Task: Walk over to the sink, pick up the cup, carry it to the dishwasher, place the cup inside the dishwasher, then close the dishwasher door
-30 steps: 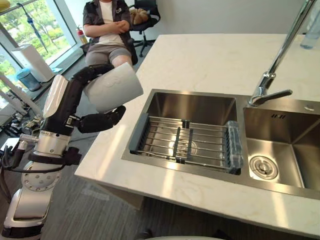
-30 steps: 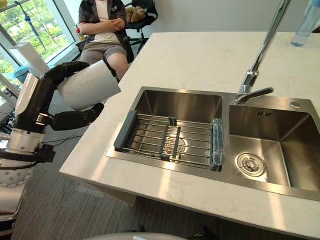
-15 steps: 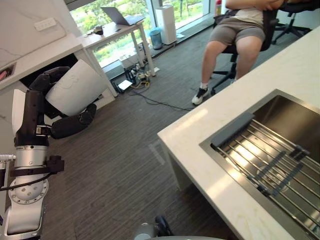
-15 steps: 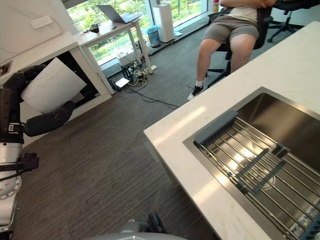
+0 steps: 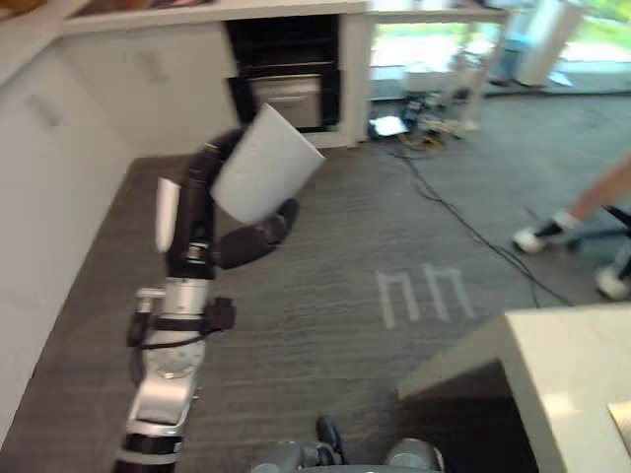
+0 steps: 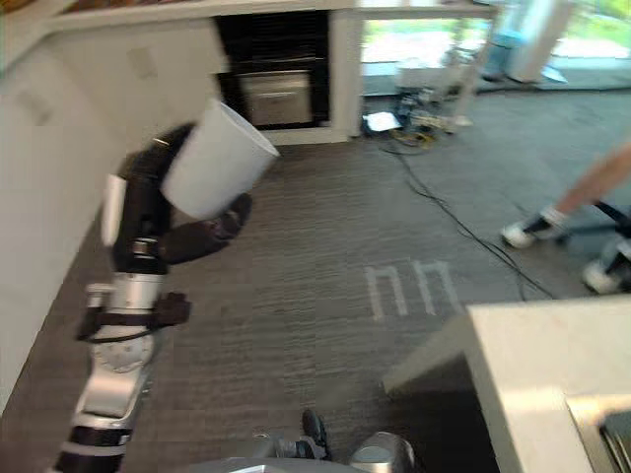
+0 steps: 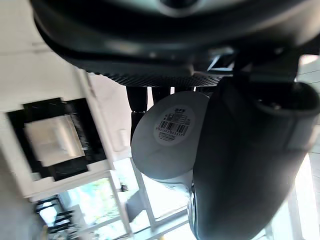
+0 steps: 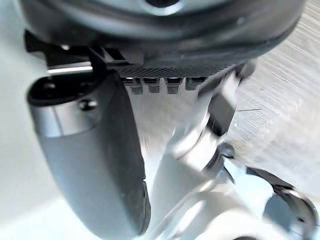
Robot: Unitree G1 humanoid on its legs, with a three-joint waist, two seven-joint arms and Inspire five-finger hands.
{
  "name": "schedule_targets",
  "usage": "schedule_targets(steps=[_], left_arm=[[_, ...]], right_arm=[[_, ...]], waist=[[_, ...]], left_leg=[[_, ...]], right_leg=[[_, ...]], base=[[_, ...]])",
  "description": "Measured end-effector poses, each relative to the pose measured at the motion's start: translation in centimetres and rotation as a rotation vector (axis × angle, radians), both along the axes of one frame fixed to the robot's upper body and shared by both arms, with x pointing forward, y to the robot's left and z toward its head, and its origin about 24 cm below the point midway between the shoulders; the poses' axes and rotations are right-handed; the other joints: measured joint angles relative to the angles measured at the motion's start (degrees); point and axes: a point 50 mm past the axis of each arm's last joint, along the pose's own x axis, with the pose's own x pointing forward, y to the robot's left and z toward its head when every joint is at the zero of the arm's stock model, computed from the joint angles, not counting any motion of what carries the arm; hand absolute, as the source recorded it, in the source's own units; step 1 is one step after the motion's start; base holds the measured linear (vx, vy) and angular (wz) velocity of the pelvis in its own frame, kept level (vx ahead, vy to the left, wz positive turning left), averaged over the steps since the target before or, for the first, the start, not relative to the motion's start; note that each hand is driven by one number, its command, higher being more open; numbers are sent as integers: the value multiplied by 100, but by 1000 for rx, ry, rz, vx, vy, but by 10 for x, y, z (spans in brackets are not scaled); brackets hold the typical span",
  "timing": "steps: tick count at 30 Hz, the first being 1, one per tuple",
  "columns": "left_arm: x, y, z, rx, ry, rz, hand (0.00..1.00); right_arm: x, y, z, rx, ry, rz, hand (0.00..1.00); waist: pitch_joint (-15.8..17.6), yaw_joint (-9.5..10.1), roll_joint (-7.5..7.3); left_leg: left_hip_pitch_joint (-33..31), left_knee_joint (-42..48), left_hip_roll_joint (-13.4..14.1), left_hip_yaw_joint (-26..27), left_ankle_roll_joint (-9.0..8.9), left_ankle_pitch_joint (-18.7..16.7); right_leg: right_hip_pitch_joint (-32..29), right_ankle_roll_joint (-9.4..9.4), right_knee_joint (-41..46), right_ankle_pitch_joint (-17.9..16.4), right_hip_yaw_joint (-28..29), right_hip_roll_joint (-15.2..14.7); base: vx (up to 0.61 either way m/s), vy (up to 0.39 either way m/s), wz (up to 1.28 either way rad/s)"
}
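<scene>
A white cup (image 5: pixel 264 165) hangs tilted over the grey floor, mouth toward the back right. My left hand (image 5: pixel 249 241) is shut on it, fingers over its upper side and thumb under it. In the left wrist view the cup's base (image 7: pixel 170 132) with a barcode label sits between the thumb (image 7: pixel 240 165) and the fingers. A dark appliance opening (image 5: pixel 284 84) with a pale panel inside shows in the white cabinets at the back; I cannot tell whether it is the dishwasher. My right hand (image 8: pixel 90 150) holds nothing, its thumb straight.
White cabinets (image 5: pixel 59 148) run along the left. The island counter's corner (image 5: pixel 552 365) juts in at lower right. A person's shoes (image 5: pixel 540 236) and loose cables (image 5: pixel 444 187) lie on the floor at the right. White marks (image 5: pixel 422 294) are on the carpet.
The camera has swung left, away from the sink, which has almost left the view; cabinets and the dark opening now show ahead. The cup stays in my left hand.
</scene>
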Motion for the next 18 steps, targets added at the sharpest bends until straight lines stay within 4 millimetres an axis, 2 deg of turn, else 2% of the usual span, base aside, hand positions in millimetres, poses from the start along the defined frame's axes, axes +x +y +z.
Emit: schedule_targets(steps=[2,4,5,7,8,9,10,11,12,13,14,16,17,18], left_arm=[[1,-4,-6,23,59,-10,0],[10,-10,-8,48,98,-29,0],[13,-12,-7,58,102,-40,0],[16,-14,-8,64,126,-59,0],[16,-13,-11,74,144,-76,0],[16,-11,-13,89,157,-87,0],[16,-10,-13,103,159,-90,0],[15,-11,-17,100,177,-101,0],[15,-10,-17,107,183,-123,0],[15,-9,-17,110,187,-130,0],[16,-6,-18,123,200,-150,0],[16,-4,-18,133,201,-157,0],[16,-2,-18,141,205,-158,0],[17,0,-19,137,210,-149,0]], right_arm=[[15,-3,1,-14,-33,38,100],[30,2,0,-2,-62,71,100],[32,4,0,6,-64,74,100],[33,11,-2,33,-60,74,100],[30,16,-4,52,-49,67,100],[26,22,-6,71,-35,73,100],[25,25,-6,79,-30,85,100],[24,21,-6,71,-20,95,100],[30,19,-5,69,-43,80,100],[35,18,-5,69,-53,77,100],[49,16,-5,66,-74,77,100],[58,16,-4,67,-96,69,100],[64,12,-2,65,-121,62,100],[67,12,-1,71,-142,62,100]], waist=[[-47,38,46],[-131,-5,99],[-132,-6,97],[-134,-22,88],[-184,9,17],[-299,53,-107],[-369,43,-176],[-483,45,-3],[-479,77,-51],[-475,103,-61],[-409,81,-173],[-392,72,-185],[-413,60,-138],[-424,92,-119]], left_leg=[[116,-78,-76,-252,65,33],[117,-92,-22,-780,33,15],[143,-92,-3,-898,8,1],[314,-93,56,-1165,-153,-91],[492,-91,59,-1188,-326,-191],[653,-80,24,-1169,-519,-304],[697,-35,-20,-1149,-607,-357],[647,215,95,-1066,-780,-498],[399,862,153,-821,-953,-715],[349,1045,230,-578,-883,-888],[214,1150,510,-130,-895,-1163],[173,863,699,25,-949,-1133],[257,256,1007,377,-1106,-531],[381,152,987,490,-974,-405]], right_leg=[[-530,-10,-784,-111,423,156],[-881,46,-2302,-75,1471,722],[-927,85,-2539,-50,1645,821],[-1016,148,-2849,171,1833,1005],[-984,37,-3013,531,1753,1096],[-897,-120,-3325,1169,1658,1245],[-864,-153,-3507,1419,1597,1315],[-663,-193,-3686,1504,1501,1320],[-326,-203,-4102,1590,1536,1276],[-205,-209,-4225,1606,1559,1271],[42,-209,-4383,1606,1575,1163],[132,-189,-4454,1618,1591,1075],[204,-115,-4574,1659,1597,1094],[262,-49,-4675,1707,1634,1091]], base=[[338,102,101],[316,29,109],[292,-29,119],[265,-49,95],[394,-85,74],[334,-74,67],[435,-88,47],[357,-22,31],[357,-22,12],[278,-15,1],[178,-27,-4],[149,-4,-1],[68,40,-19],[49,97,-37]])
